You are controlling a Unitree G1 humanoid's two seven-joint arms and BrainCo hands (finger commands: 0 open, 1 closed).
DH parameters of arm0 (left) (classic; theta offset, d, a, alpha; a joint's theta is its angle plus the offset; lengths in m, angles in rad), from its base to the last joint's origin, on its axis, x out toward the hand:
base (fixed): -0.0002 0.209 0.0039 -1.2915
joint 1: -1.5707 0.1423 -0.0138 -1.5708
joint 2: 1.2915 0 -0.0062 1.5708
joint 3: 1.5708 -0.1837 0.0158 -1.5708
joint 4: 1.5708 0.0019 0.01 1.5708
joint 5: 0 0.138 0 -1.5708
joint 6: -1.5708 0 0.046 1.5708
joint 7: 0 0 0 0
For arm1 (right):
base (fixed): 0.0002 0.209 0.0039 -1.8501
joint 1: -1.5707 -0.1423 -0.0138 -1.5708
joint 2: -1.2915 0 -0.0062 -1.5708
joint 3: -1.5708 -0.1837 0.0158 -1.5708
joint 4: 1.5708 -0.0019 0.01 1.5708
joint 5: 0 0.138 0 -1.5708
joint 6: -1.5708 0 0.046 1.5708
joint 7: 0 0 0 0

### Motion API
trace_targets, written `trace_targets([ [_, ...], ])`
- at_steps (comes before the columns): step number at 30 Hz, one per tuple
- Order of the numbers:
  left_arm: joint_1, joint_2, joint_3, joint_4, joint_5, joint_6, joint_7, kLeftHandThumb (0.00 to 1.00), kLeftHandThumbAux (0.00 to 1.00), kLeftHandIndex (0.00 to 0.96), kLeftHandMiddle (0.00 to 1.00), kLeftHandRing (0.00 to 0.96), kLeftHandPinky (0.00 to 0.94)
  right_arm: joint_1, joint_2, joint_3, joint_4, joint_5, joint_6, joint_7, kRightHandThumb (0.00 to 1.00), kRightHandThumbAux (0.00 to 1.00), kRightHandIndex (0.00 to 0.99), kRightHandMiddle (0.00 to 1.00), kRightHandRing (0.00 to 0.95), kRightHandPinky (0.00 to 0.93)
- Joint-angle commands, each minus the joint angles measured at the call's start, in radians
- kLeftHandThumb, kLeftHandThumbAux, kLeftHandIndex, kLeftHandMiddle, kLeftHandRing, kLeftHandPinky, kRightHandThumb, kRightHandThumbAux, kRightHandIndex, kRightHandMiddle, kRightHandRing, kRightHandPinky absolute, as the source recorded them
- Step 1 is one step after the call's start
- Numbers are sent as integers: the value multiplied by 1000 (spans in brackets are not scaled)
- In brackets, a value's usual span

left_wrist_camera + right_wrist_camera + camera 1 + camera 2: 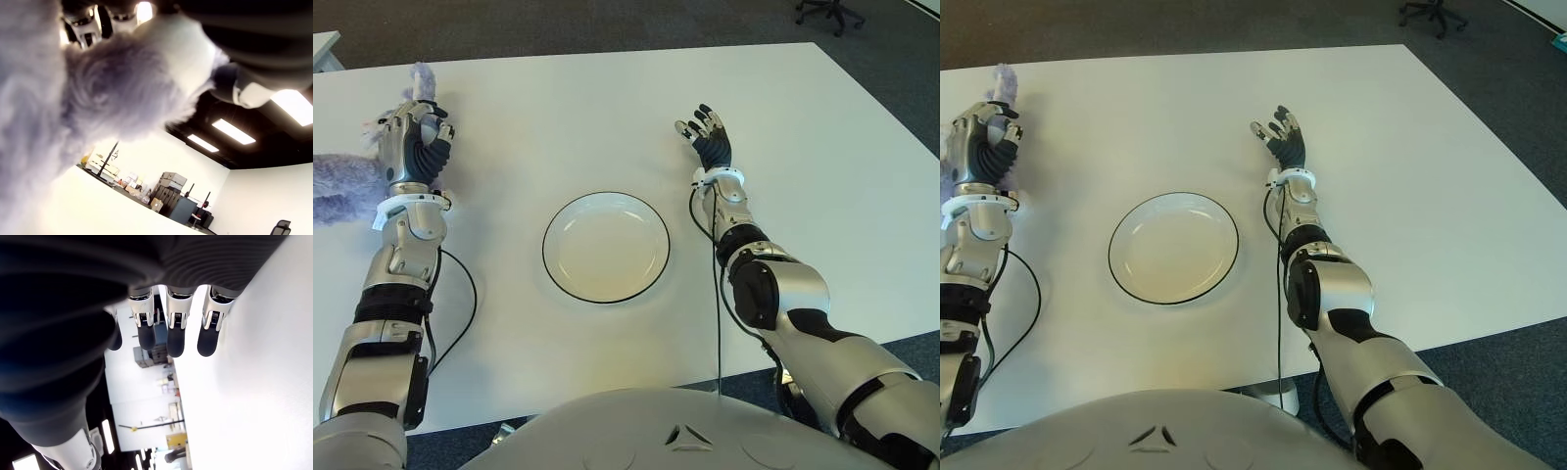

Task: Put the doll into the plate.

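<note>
A fluffy lilac doll (340, 186) lies at the far left of the white table (558, 127). My left hand (414, 137) has its fingers curled into the doll's fur, and a tuft (421, 76) pokes out above the knuckles. In the left wrist view the doll's fur (98, 93) fills the frame right against the fingers (80, 29). The white plate (605, 247) with a dark rim sits empty at the table's middle, to the right of that hand. My right hand (703, 129) is held up to the right of the plate, its fingers (173, 333) spread and holding nothing.
Black cables (460, 294) run along both forearms over the table. Grey carpet surrounds the table, and an office chair base (830, 12) stands at the far right. The table's right edge (891, 108) slants past my right arm.
</note>
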Motion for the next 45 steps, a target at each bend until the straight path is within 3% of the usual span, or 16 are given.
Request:
trace_targets([
  [1, -7, -14, 0, 31, -11, 6, 14, 653, 331, 450, 425, 393, 415, 54, 14, -4, 45, 5, 59, -6, 279, 811, 100, 101, 108, 153],
  [6, -15, -11, -3, 47, -13, 1, 12, 633, 335, 510, 582, 545, 548, 54, 14, -3, 44, 5, 59, -7, 286, 809, 102, 101, 106, 143],
  [12, -20, -10, 1, 57, -30, -15, -4, 646, 336, 546, 653, 613, 590, 53, 15, -3, 44, 5, 60, -10, 298, 810, 107, 103, 107, 150],
  [23, -34, -6, -4, 91, -48, -48, -3, 620, 348, 600, 702, 672, 608, 51, 15, -8, 45, 9, 59, -7, 329, 805, 113, 106, 114, 158],
  [36, -50, -6, -10, 120, -20, -34, 41, 546, 395, 650, 788, 794, 749, 50, 13, -5, 45, 6, 60, -6, 296, 802, 99, 94, 97, 132],
  [45, -59, -7, -13, 140, -22, -32, 60, 465, 446, 765, 828, 831, 840, 49, 13, -9, 44, 10, 60, -5, 308, 798, 99, 91, 95, 136],
])
